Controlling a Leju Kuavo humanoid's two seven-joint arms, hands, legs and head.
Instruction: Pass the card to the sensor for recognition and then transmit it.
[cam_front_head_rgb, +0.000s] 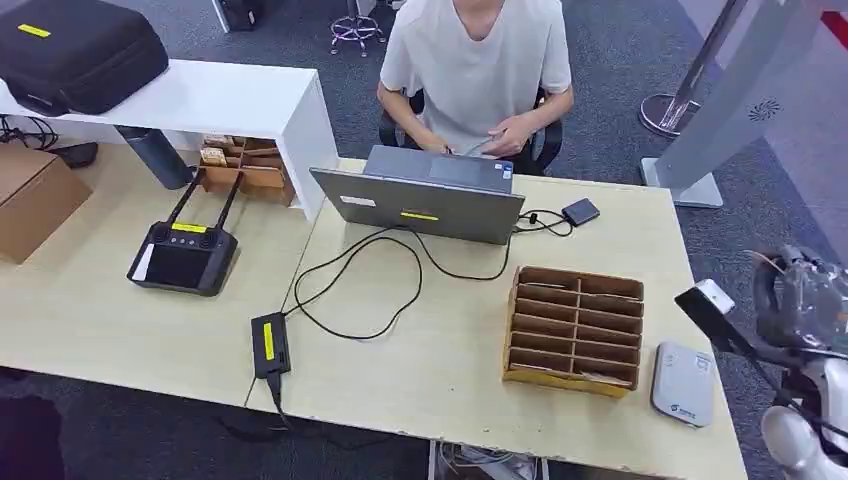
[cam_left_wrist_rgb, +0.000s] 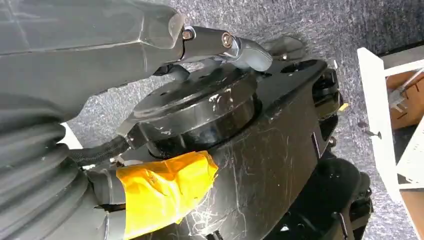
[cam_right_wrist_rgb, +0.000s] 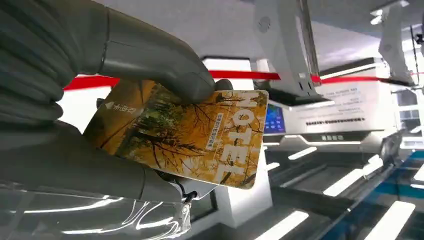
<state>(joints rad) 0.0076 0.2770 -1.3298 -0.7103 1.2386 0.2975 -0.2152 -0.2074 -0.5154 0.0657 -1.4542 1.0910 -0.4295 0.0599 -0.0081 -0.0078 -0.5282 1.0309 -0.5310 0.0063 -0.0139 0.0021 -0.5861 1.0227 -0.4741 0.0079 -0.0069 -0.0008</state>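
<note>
The card (cam_right_wrist_rgb: 190, 135) is pinched between the thumb and fingers of the right hand (cam_right_wrist_rgb: 115, 100), raised beyond the bench (cam_front_head_rgb: 420, 370) edge, apparently off to the side of the white sensor (cam_front_head_rgb: 684, 383)

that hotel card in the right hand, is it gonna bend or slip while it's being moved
The card looks flat and straight-edged in the right hand, so it is probably stiff plastic and unlikely to flop. Its printed face seems glossy, so it may be slippery. Much of it sticks out past the thumb, so a knock could perhaps pivot it.
</note>
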